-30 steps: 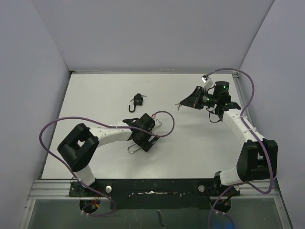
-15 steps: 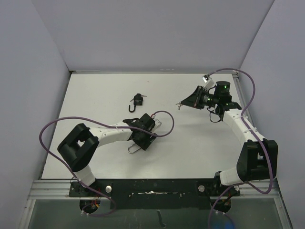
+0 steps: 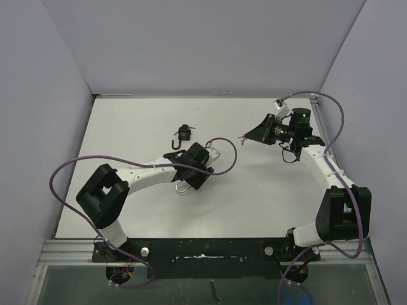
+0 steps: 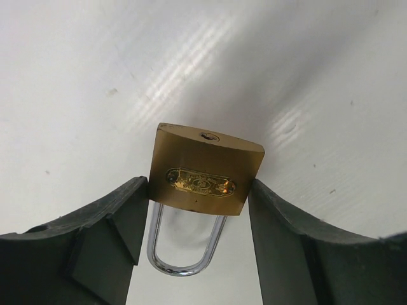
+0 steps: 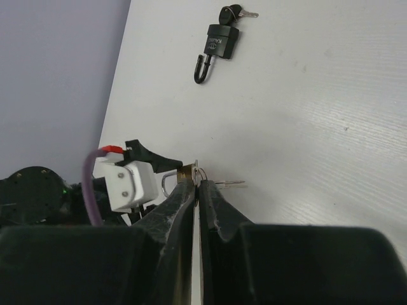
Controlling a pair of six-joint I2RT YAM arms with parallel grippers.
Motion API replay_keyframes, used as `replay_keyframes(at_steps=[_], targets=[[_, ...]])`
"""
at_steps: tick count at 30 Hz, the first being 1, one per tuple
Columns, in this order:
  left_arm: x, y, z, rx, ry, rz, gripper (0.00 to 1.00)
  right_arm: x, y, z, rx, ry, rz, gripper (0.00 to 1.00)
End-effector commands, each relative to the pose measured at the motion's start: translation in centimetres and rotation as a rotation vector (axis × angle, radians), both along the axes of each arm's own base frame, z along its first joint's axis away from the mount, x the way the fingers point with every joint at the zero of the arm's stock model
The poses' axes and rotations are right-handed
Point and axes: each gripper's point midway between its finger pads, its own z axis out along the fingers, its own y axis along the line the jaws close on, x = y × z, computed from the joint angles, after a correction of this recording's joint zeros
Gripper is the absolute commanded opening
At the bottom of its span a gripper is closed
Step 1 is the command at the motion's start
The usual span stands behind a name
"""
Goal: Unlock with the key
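Note:
A brass padlock (image 4: 205, 171) with a steel shackle (image 4: 184, 254) sits between my left gripper's (image 4: 198, 203) fingers, which press on both of its sides; its keyhole faces away from the wrist. In the top view the left gripper (image 3: 191, 175) is at mid-table, with the shackle (image 3: 184, 186) poking out below it. My right gripper (image 5: 198, 181) is shut on a key on a ring, and a second key (image 5: 230, 183) sticks out to the right. In the top view the right gripper (image 3: 245, 137) is raised to the right of the left one, apart from it.
A black padlock (image 3: 183, 135) with its shackle open and a key in it lies on the table beyond the left gripper; it also shows in the right wrist view (image 5: 219, 39). Purple cables loop from both arms. Grey walls close the table on three sides.
My left gripper has moved a little toward the far side with the brass padlock and turned slightly. The right gripper has shifted slightly right with the key.

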Motion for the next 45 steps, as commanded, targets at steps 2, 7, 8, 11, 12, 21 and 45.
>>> replay_keyframes(at_steps=[2, 7, 8, 11, 12, 21, 45], targets=[[7.8, -3.7, 12.5, -0.315, -0.364, -0.005, 0.00, 0.0, -0.6, 2.6, -0.005, -0.087, -0.002, 0.00], [9.6, -3.7, 16.1, -0.525, -0.501, -0.027, 0.00, -0.2, -0.8, 2.7, -0.014, -0.089, -0.006, 0.00], [9.7, -3.7, 16.6, -0.567, -0.530, -0.042, 0.00, -0.2, -0.8, 2.7, -0.014, -0.088, -0.006, 0.00], [9.4, -4.0, 17.1, -0.661, -0.583, -0.084, 0.00, -0.2, -0.6, 2.6, -0.009, -0.086, 0.000, 0.00], [9.3, -4.2, 17.1, -0.680, -0.590, -0.101, 0.00, -0.3, -0.4, 2.5, -0.010, -0.084, 0.004, 0.00], [7.4, -6.1, 16.5, -0.796, -0.653, -0.280, 0.00, -1.1, 2.2, 2.9, -0.123, -0.124, 0.067, 0.00], [6.6, -6.9, 17.4, -0.857, -0.775, -0.422, 0.00, -3.8, 7.6, 4.0, -0.231, -0.217, 0.139, 0.00]])
